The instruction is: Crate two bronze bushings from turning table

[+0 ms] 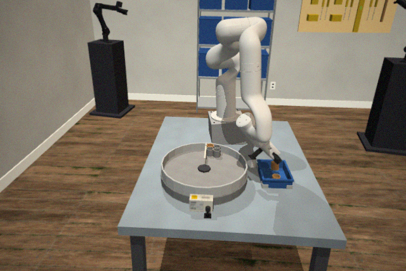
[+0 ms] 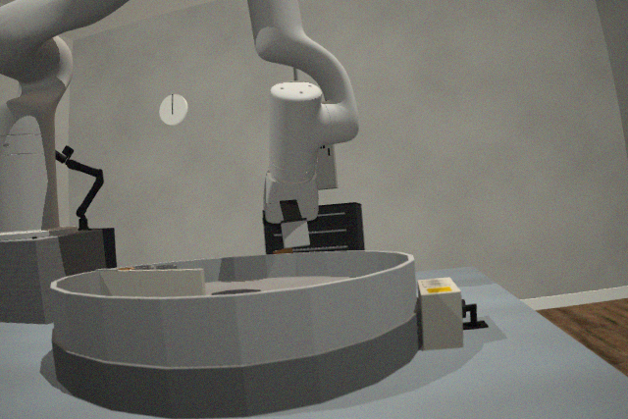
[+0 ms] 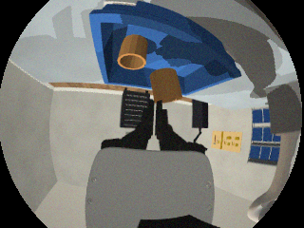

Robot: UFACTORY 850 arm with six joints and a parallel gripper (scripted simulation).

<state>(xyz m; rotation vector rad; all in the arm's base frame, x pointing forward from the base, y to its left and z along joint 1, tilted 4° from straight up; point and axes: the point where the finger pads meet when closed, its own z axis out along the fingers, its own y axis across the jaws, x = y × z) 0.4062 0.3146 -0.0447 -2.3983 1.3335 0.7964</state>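
The claw (image 3: 156,106), pinched on a bronze bushing (image 1: 275,165), hangs inside the blue crate (image 1: 285,172) beside another bronze bushing (image 1: 276,175). Released while tilted, it may topple or roll onto its neighbour.

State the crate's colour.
Blue. The crate shows best in the wrist view, with a bronze bushing lying inside.

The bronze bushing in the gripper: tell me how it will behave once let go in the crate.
The bronze bushing is a short rigid cylinder, so it probably lands stiffly without deforming. Held tilted low over the crate, it may not stay standing. If it tips, its round wall could roll toward the other bushing.
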